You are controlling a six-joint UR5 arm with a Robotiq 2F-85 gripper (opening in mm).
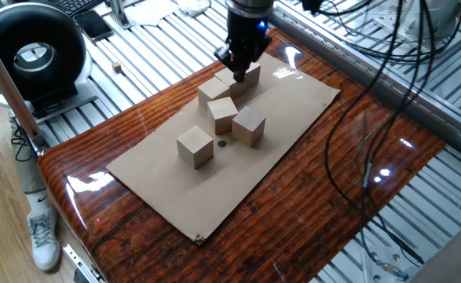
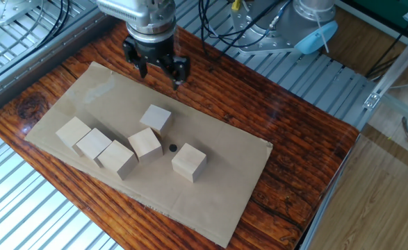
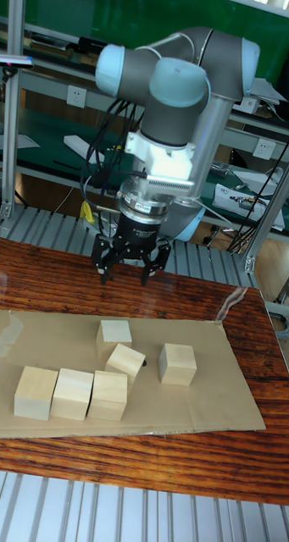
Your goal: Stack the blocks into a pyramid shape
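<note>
Six tan wooden blocks lie flat on a cardboard sheet [image 2: 224, 187], none stacked. Three touch in a row: [image 2: 74, 132], [image 2: 94, 143], [image 2: 117, 158]. A tilted block [image 2: 146, 143] leans in beside the row's end. One block [image 2: 156, 118] lies just behind it and another [image 2: 189, 162] stands apart to the right. My gripper [image 2: 160, 68] hangs above the sheet's far edge, behind the block [image 3: 115, 332], open and holding nothing. In the tall fixed view the gripper [image 3: 128, 271] has its fingers spread. In one fixed view the gripper [image 1: 235, 69] overlaps the row's far blocks.
A small black dot [image 2: 172, 147] marks the cardboard between the blocks. The glossy wooden table [image 1: 309, 181] rests on metal slats. A round black device [image 1: 30, 51] stands at the left, and cables [image 1: 371, 86] hang at the right.
</note>
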